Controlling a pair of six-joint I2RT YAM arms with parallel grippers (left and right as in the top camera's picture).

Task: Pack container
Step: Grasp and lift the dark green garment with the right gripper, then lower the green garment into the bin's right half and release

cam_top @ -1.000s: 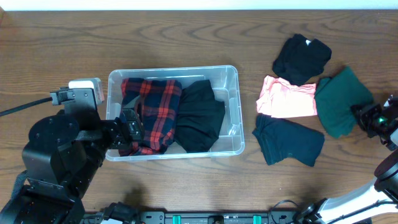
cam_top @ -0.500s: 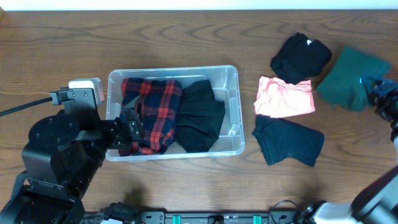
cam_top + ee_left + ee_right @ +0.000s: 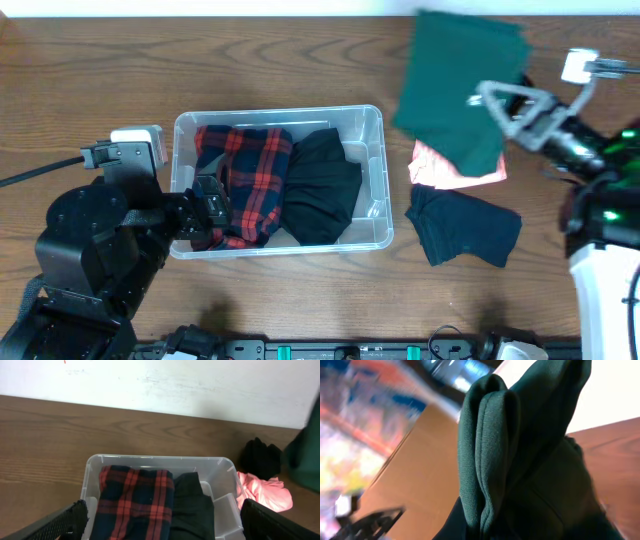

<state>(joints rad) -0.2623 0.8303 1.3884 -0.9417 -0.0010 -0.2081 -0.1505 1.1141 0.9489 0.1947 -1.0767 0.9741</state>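
We have the right end effector (image 3: 497,103) clamped on the dark green garment (image 3: 455,85), hanging in the air above the pink garment (image 3: 470,172) and right of the container (image 3: 377,118) — the clear bin on the counter (image 3: 300,300), with a plaid garment (image 3: 240,175) and a black garment (image 3: 322,185) side by side inside. To do this well, we judge, we should carry the cloth clear over the rim, lower it flat onto the black garment, and let go only once it rests — a dangling edge could snag the wall. The left end effector (image 3: 205,212) hovers at the bin's left wall, jaws wide apart.
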